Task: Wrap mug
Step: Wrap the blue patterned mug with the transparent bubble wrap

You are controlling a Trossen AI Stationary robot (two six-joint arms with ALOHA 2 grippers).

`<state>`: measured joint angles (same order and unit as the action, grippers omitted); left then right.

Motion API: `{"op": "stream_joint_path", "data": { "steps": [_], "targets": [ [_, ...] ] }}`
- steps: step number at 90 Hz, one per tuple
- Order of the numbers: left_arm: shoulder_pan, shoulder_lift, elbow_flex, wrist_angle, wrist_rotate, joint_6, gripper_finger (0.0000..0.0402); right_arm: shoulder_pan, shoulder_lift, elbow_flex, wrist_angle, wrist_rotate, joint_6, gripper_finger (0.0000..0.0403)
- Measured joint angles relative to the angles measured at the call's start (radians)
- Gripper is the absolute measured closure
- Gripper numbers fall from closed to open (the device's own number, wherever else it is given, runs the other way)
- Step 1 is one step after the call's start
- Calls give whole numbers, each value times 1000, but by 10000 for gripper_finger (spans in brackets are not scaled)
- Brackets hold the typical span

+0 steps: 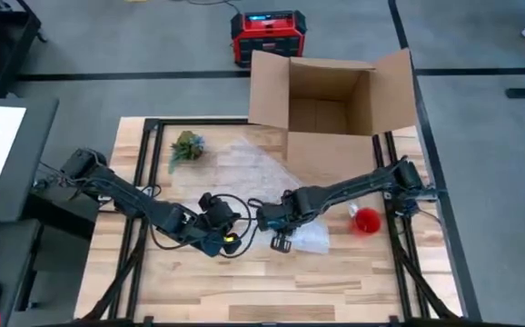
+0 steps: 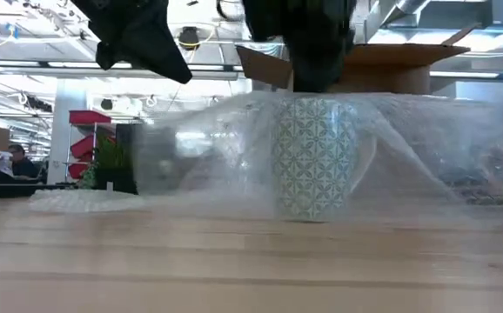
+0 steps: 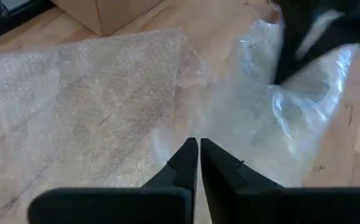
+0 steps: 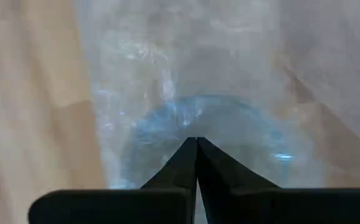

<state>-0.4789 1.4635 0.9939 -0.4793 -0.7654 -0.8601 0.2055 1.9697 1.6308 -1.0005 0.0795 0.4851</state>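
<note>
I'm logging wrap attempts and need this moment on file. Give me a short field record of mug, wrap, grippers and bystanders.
mug: patterned mug upright on the table, under the bubble wrap
bubble wrap: draped over the mug, spread toward the cardboard box
right gripper: shut, directly above the mug
left gripper: shut, above the wrap's edge
other items: green plant, red object

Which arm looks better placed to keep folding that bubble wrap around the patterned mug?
Probably the right: its pincer sits directly above the green-patterned mug, shut on the clear bubble wrap draped over it. The left pincer is shut, off to the side.
</note>
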Motion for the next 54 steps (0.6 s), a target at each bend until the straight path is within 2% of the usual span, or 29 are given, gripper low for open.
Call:
{"op": "stream_joint_path", "data": {
  "steps": [10, 26, 39, 54],
  "targets": [
    [0, 0, 0, 1, 0, 0, 402, -20, -1, -92, 68, -4, 12, 403],
    [0, 0, 0, 4, 0, 0, 402, -29, -10, -212, 249, -82, 14, 403],
    [0, 0, 0, 3, 0, 0, 402, -17, -8, -199, 242, -84, 14, 403],
    [0, 0, 0, 3, 0, 0, 402, 4, -6, -93, 99, -86, 14, 403]
  ]
}}
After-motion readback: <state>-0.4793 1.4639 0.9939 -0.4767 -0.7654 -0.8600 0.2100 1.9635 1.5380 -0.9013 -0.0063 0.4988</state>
